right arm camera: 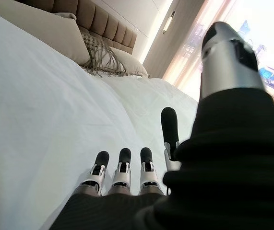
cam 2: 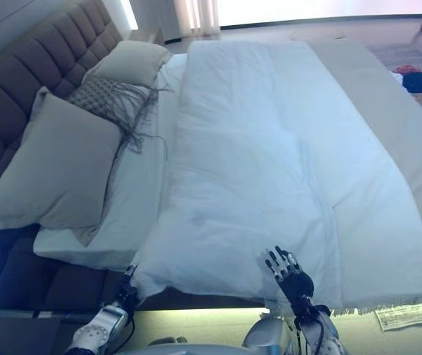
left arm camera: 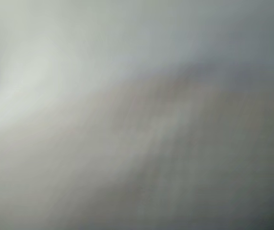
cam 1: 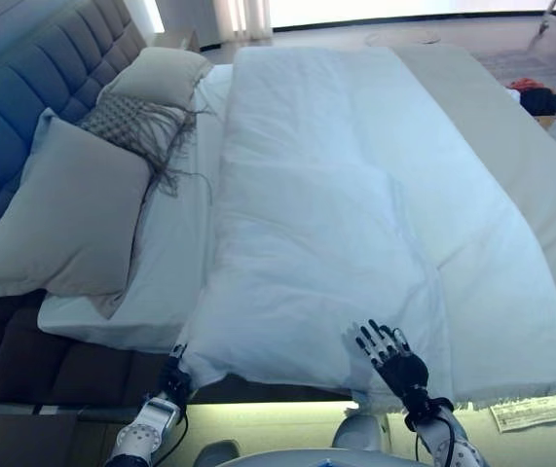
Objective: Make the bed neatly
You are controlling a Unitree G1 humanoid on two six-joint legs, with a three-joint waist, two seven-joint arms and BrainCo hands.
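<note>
a: head cam?
b: right hand flat, fingers straight on puffy white duvet spread over bed. left hand under its near corner, grip can't tell.
a: wrists?
b: l: cloth blur. r: fingers straight, smooth duvet, fringed pillow.

Right hand flat with fingers straight; left hand mostly hidden

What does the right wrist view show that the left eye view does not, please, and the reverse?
Only the right wrist view shows the right hand from behind, fingers straight above the white duvet. Only the left eye view shows the left hand at the duvet's near corner, fingers hidden, and the beige blanket. Both show the pillows, the fringed cushion and the headboard.
</note>
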